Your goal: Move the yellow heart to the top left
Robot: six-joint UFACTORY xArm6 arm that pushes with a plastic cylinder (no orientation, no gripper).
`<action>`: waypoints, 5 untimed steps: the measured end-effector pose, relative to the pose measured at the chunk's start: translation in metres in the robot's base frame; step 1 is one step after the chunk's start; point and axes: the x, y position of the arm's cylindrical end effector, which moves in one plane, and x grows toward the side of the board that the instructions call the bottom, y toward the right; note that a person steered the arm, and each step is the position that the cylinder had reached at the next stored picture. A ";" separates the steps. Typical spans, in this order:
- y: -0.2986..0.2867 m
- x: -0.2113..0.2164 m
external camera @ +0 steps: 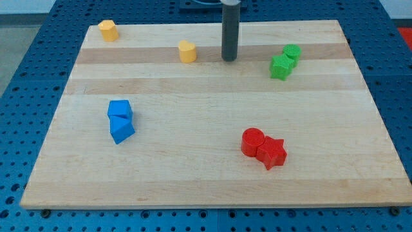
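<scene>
A yellow block (187,51), which looks like the heart, lies near the view's top, left of centre. A second yellow block (107,29), more angular, sits at the board's top left corner. My tip (230,59) rests on the board just right of the heart-like block, with a small gap between them and no contact.
Two green blocks (291,53) (280,66) touch each other at the top right. Two blue blocks (120,109) (121,129) sit together at the left. A red cylinder (253,141) and a red star (272,153) touch at the bottom right. The wooden board (206,187) lies on a blue surface.
</scene>
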 end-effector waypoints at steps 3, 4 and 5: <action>-0.069 -0.002; -0.070 -0.002; -0.082 -0.009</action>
